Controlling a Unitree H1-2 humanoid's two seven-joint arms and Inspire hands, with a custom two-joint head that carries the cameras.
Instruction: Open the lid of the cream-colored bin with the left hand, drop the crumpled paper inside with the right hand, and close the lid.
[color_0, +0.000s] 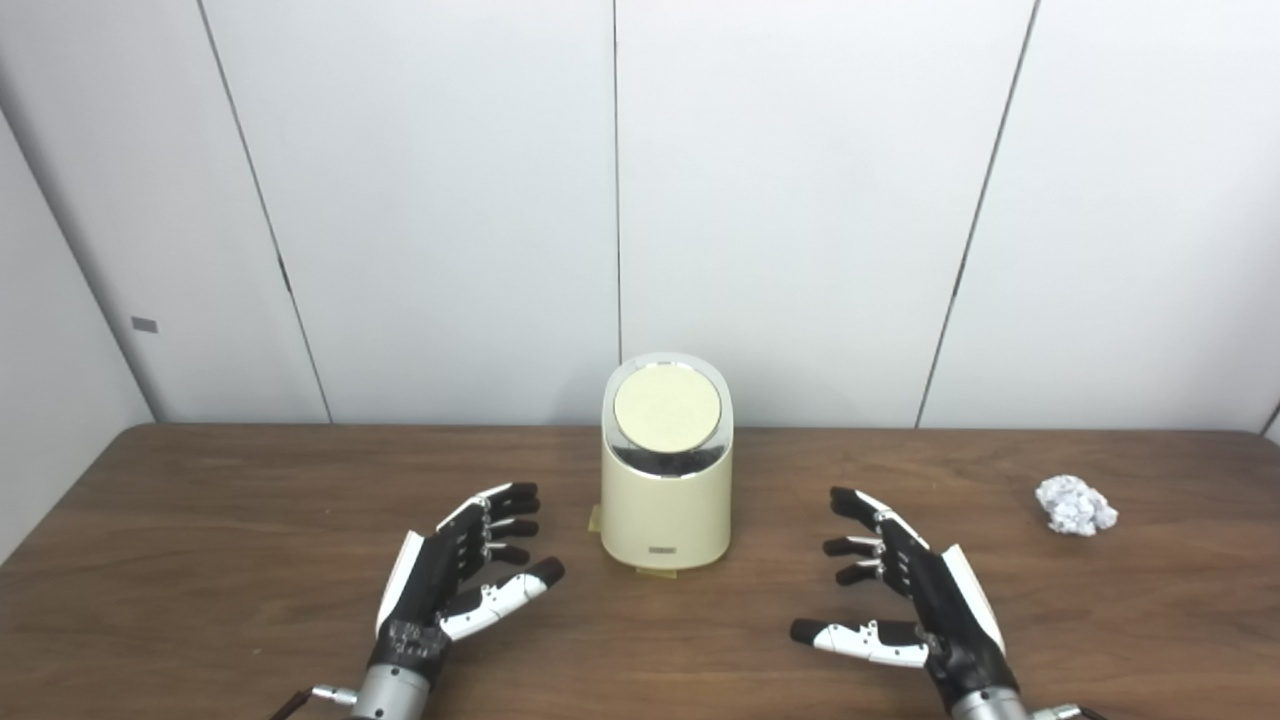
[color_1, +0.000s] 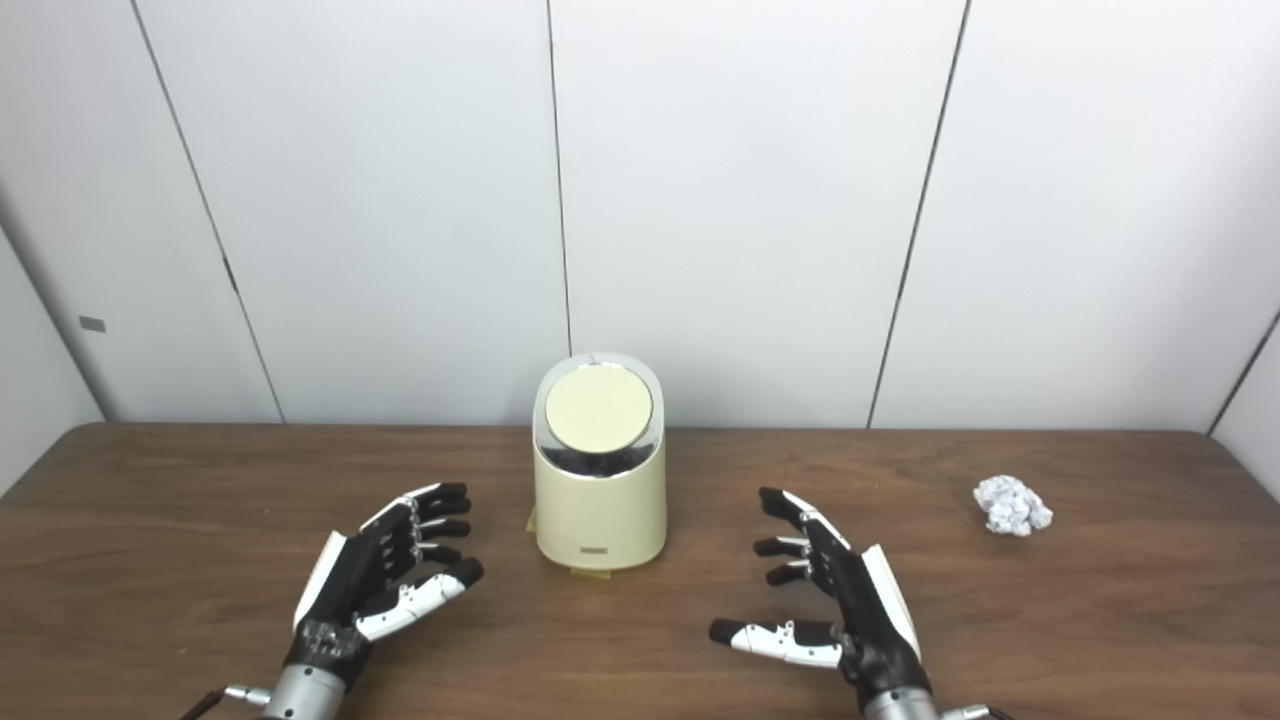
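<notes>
A cream-colored bin (color_0: 666, 500) stands upright at the middle of the brown table (color_0: 200, 520), near the back wall. Its round lid (color_0: 667, 410) is down, tilted toward me inside a shiny rim. The crumpled white paper (color_0: 1075, 505) lies on the table far to the right. My left hand (color_0: 455, 575) hovers open to the bin's front left, fingers spread, holding nothing. My right hand (color_0: 900, 595) is open at the bin's front right, thumb pointing left, well short of the paper.
White wall panels (color_0: 800, 200) rise just behind the table's back edge. Flat yellowish tape (color_0: 594, 520) peeks out under the bin's base. Bare wood lies between the hands and around the paper.
</notes>
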